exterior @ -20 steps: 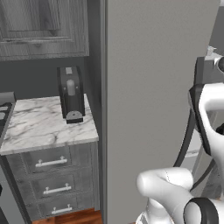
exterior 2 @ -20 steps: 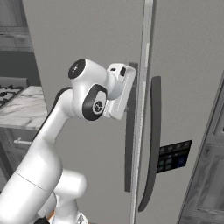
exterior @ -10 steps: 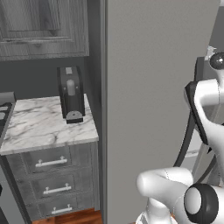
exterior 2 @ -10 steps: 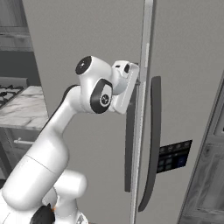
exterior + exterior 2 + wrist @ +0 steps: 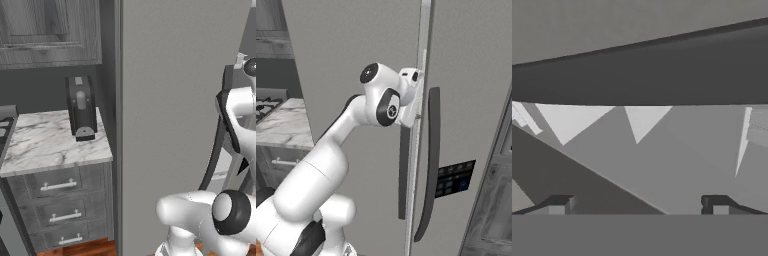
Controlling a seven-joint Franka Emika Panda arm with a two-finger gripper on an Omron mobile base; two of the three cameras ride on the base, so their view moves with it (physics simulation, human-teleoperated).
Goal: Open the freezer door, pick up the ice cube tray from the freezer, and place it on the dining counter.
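**Hand lined up on the freezer handle, door not yet pulled**

The hand point(image 5: 637, 205) is up against the freezer door point(image 5: 351, 60), at the top of its long dark handle point(image 5: 404, 175). In the hand view the two fingertips point(image 5: 559, 205) stand far apart at the bottom edge, spread about as wide as they go, with nothing between them. The dark bar of the handle crosses that view above and ahead of them, so the jaws are open and holding nothing. Whether the tips already straddle the bar cannot be told from here.

The door looks shut or barely cracked: in the right base view its edge runs close beside the neighbouring door point(image 5: 471, 75) and its own dark handle point(image 5: 431, 160). No ice cube tray shows; by my reckoning it is inside the freezer point(image 5: 175, 100), behind this panel.

To do this step well:
- Push the hand forward until the bar sits well between the fingers, not at their tips.
- Close firmly on the bar before any pull; a loose hold may slip along the curved bar.
- Pull along the door's arc, letting the wrist turn with it, rather than straight back.
- Swing the door wide enough to leave the arm room to reach the shelves.

To the left, the marble bench point(image 5: 50, 145) with the black coffee machine point(image 5: 80, 107) is not the drop-off place.
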